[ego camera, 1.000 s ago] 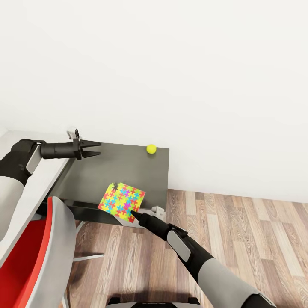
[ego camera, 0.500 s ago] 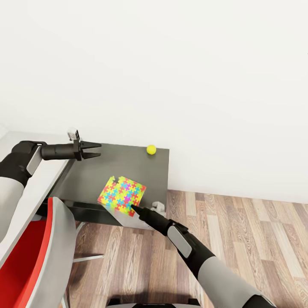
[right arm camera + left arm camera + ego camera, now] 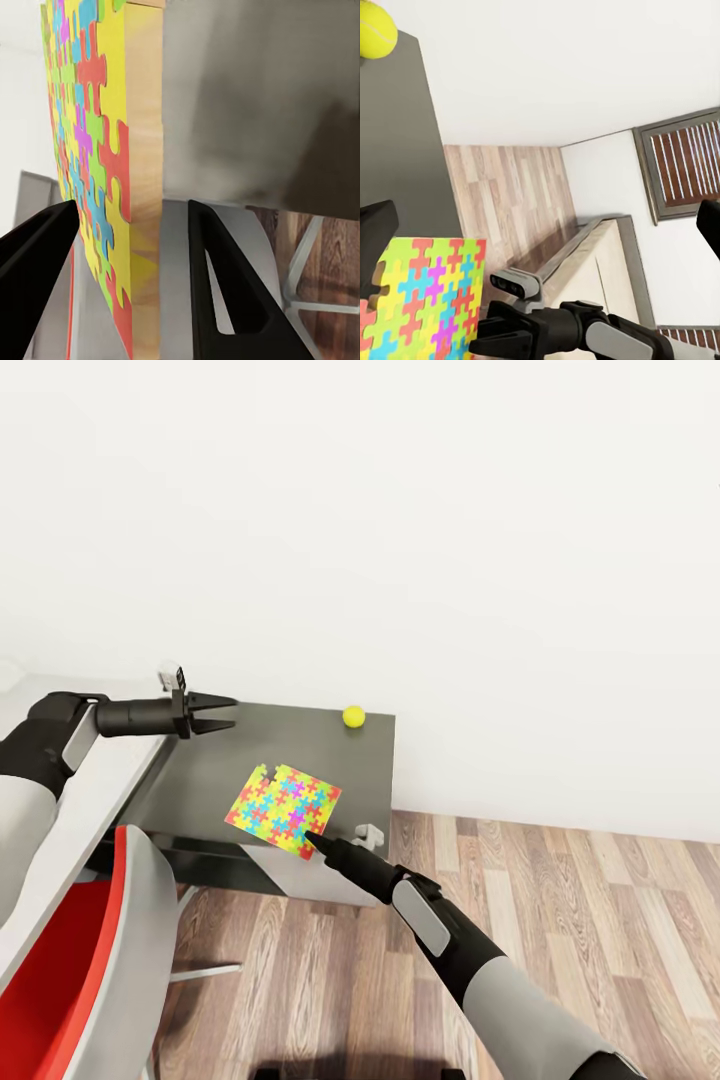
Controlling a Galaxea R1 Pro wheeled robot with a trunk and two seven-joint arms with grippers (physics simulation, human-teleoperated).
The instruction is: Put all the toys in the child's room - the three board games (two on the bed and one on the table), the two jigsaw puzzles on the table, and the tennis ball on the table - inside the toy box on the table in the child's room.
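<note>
Right end effector (image 3: 312, 843) grips one jigsaw puzzle (image 3: 283, 808) by its near corner. In the right wrist view the two black fingers (image 3: 225, 285) straddle the puzzle's edge, one on each face, closed onto it. The puzzle (image 3: 112, 157) is a flat square slab: top face printed with interlocking yellow, pink, blue, green and red pieces, side edge plain tan like wood or card. One far corner has a notched, piece-shaped outline. It is held tilted above the dark grey tabletop (image 3: 250, 760), over that section's front part; whether any corner touches the surface cannot be told.

Left end effector (image 3: 222, 714) points level across the boundary between the pale grey tabletop (image 3: 95, 800) and the dark section. Its slim black tapered fingers are wide open, with nothing between them.

Tennis ball (image 3: 353, 716): small yellow-green sphere with a matte surface, resting on the dark tabletop at its far right corner, near the white wall (image 3: 400, 510). It also appears in the left wrist view (image 3: 376, 31), well apart from the puzzle (image 3: 424, 300).

Red chair (image 3: 70, 960) has a glossy red seat shell with a pale grey outer back, standing at the near left. Floor (image 3: 560, 900) is wood plank with mixed brown grain.
</note>
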